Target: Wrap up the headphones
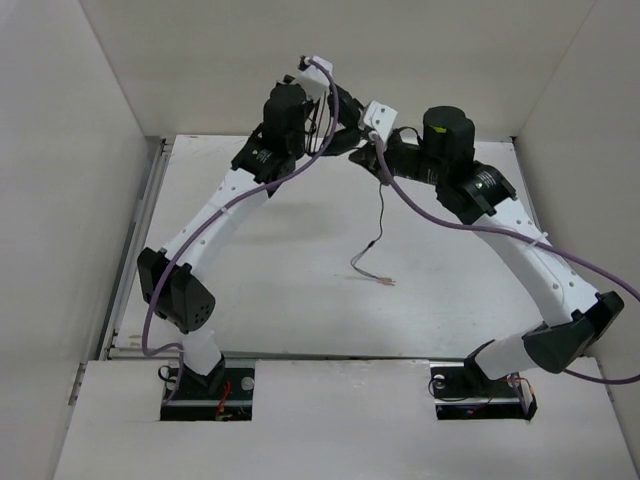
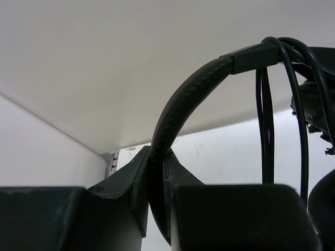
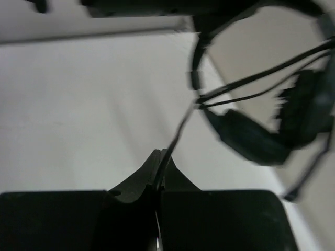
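The black headphones hang in the air at the back middle of the table, between my two grippers. My left gripper is shut on the padded headband. Several turns of the thin black cord run across the headband near the earcup end. My right gripper is shut on the cord, just below the two earcups, which look blurred. In the top view both grippers meet near the back wall, left and right. The loose cord hangs to the table and ends in reddish wire tips.
White walls close in the table on the left, back and right. A metal rail runs along the left edge. Purple cables trail along both arms. The arm bases sit at the near edge.
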{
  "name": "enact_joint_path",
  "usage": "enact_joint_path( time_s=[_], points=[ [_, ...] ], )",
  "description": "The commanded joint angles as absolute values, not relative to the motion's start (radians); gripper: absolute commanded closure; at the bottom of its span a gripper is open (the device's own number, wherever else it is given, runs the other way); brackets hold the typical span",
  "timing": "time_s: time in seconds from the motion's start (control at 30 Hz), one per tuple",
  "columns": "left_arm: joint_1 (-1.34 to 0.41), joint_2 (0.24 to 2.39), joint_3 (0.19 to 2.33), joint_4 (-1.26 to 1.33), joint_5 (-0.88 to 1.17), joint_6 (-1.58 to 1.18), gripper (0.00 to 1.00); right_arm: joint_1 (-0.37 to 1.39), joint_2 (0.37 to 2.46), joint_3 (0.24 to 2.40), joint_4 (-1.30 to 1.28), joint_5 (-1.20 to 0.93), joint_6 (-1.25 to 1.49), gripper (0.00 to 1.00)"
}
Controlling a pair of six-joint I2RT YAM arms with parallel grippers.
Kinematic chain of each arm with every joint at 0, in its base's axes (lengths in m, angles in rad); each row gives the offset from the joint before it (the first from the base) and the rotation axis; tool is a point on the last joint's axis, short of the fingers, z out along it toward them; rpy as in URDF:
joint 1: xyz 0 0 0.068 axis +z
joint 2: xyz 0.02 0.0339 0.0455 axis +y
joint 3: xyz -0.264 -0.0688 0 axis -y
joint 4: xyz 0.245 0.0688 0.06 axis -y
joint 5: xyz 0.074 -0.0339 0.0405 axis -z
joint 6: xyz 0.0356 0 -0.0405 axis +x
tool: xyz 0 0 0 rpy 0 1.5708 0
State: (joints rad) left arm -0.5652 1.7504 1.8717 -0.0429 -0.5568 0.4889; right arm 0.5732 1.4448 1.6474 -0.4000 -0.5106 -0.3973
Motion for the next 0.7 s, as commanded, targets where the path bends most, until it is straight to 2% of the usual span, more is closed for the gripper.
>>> enact_joint_path(
  time_s=[0.0,0.13,0.27,0.67],
  points=[
    [-0.597,1.609,1.81,0.068,-0.549,0.537,1.0,0.574,1.424,1.709,-0.543,-0.182,-0.783,1.0],
    [-0.643,1.574,1.749,0.031,-0.528,0.554,1.0,0.576,1.43,1.697,-0.5,0.038,-1.012,0.99],
    [-0.666,1.554,1.733,0.015,-0.52,0.574,1.0,0.564,1.436,1.671,-0.402,0.164,-1.147,0.98],
    [-0.755,1.531,1.775,-0.224,-0.339,0.453,1.0,0.528,1.496,1.652,-0.066,0.21,-1.18,0.96]
  ],
)
